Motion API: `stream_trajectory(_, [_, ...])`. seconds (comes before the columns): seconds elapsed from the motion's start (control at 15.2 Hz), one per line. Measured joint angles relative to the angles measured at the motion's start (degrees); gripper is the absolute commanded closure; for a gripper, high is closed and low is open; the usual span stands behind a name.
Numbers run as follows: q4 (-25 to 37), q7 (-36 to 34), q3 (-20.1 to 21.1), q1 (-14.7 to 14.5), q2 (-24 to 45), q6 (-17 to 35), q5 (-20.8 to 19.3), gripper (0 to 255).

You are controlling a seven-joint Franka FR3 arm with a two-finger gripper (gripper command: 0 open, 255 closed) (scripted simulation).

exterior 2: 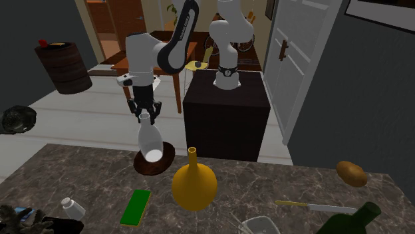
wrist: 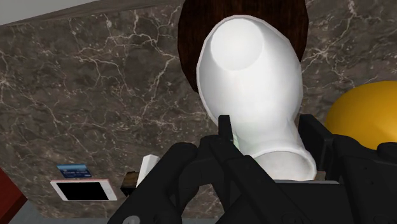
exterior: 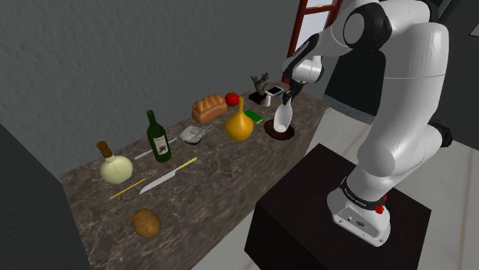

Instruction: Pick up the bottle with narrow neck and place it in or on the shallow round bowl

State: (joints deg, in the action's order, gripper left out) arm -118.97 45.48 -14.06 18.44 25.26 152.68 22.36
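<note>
A white bottle with a narrow neck [exterior: 283,116] [exterior 2: 151,139] [wrist: 251,83] hangs neck-up and slightly tilted. My black gripper [exterior: 290,96] [exterior 2: 145,113] [wrist: 267,137] is shut on its neck. Its base is directly over a dark brown shallow round bowl [exterior: 279,135] [exterior 2: 167,155] [wrist: 188,38] near the marble counter's edge by the stand. Whether the base touches the bowl I cannot tell.
A yellow gourd vase [exterior: 238,123] [exterior 2: 193,183] stands right beside the bowl, with a green card [exterior: 254,116] [exterior 2: 136,206] near it. Farther along the counter are bread [exterior: 209,107], a green bottle [exterior: 159,138], a knife [exterior: 167,178] and a potato [exterior: 146,222].
</note>
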Motion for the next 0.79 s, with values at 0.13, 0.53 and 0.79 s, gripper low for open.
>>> stream_trajectory(0.13, [0.0, 0.0, 0.0, 0.0, 0.0, 0.0, 0.0, 255])
stream_trajectory(0.53, [0.0, 0.0, 0.0, 0.0, 0.0, 0.0, 0.0, 0])
stream_trajectory(0.79, [-1.3, -1.5, -1.6, -1.1, -3.9, -2.4, -2.1, 0])
